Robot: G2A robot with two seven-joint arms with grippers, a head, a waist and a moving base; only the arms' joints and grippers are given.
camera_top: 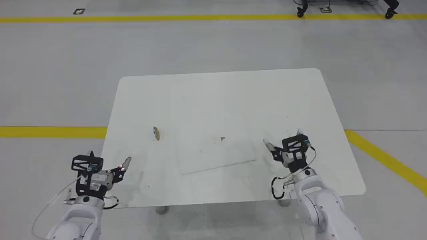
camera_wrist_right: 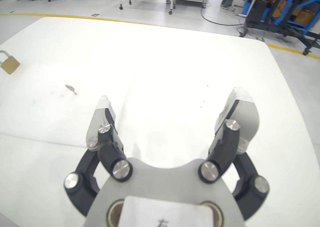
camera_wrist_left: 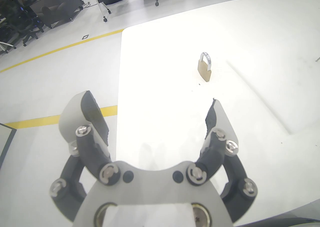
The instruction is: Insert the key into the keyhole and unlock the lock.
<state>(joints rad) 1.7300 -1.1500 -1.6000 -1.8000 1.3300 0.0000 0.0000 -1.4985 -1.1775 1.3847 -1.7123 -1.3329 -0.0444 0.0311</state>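
Observation:
A brass padlock (camera_top: 156,133) with a silver shackle rests on the left half of the white table (camera_top: 267,100). In the left wrist view the padlock (camera_wrist_left: 205,67) stands a little way ahead of my left gripper (camera_wrist_left: 150,99). A small grey key (camera_top: 222,139) lies near the table's middle; in the right wrist view the key (camera_wrist_right: 71,89) is off to the left of my right gripper (camera_wrist_right: 172,95), with the padlock (camera_wrist_right: 8,62) farther off. The left gripper (camera_top: 107,163) hangs open at the table's near left corner. The right gripper (camera_top: 285,141) stands open over the near right part, holding nothing.
A thin crease (camera_top: 220,167) runs across the table's near side between the two grippers. Yellow floor tape (camera_top: 53,132) passes either side of the table. Wheeled carts and desks stand far behind.

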